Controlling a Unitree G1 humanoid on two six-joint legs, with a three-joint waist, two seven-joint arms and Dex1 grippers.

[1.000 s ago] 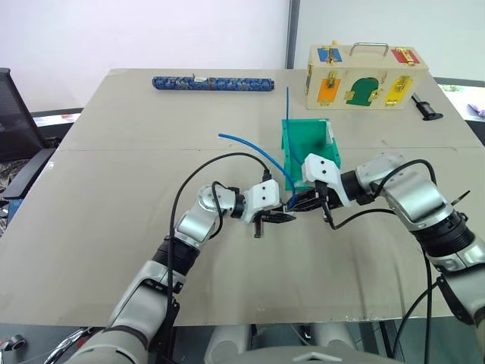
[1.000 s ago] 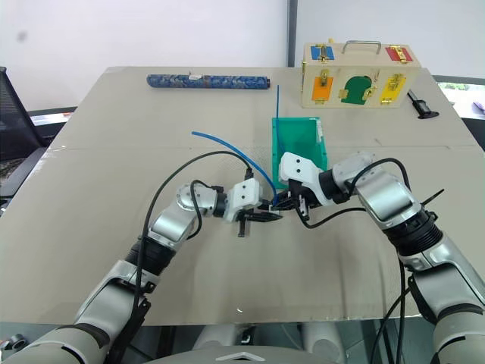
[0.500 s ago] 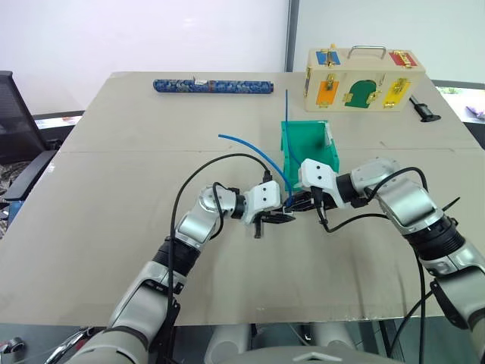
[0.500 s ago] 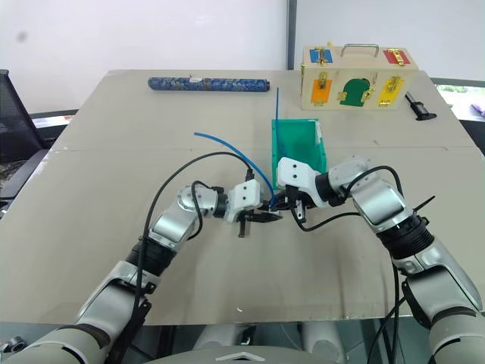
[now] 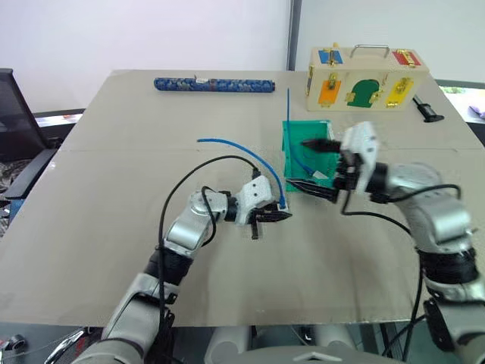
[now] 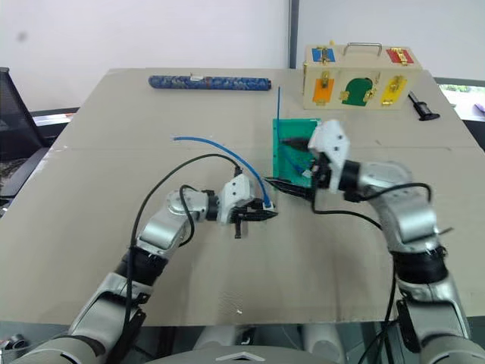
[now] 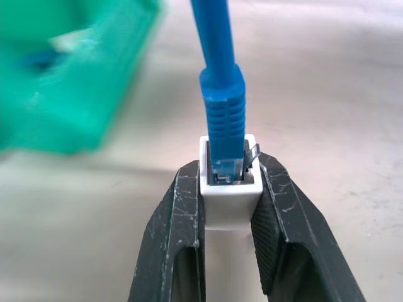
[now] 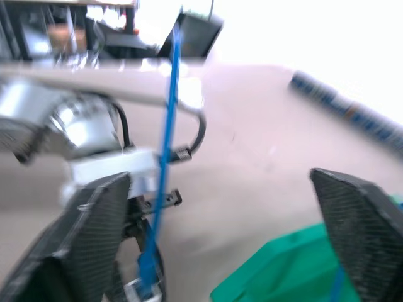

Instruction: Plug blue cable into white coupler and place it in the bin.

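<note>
Left gripper (image 5: pixel 279 216) is clamping the white coupler (image 7: pixel 229 189) just off the table (image 5: pixel 114 227), near the bin (image 5: pixel 294 148)'s front. Blue cable (image 5: pixel 250 155) is sitting plugged into the coupler, its plug standing upright, cord arching away leftward. Right gripper (image 5: pixel 312 165) is hanging wide open, empty, by the bin

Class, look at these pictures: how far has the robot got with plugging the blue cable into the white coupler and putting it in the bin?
Done: the blue cable sits plugged in the white coupler. In hand: the left gripper clamps the coupler just above the table, near the bin; the right gripper hangs open above the bin. Left: placing the joined pair inside the bin, which already holds another blue cable.
</note>
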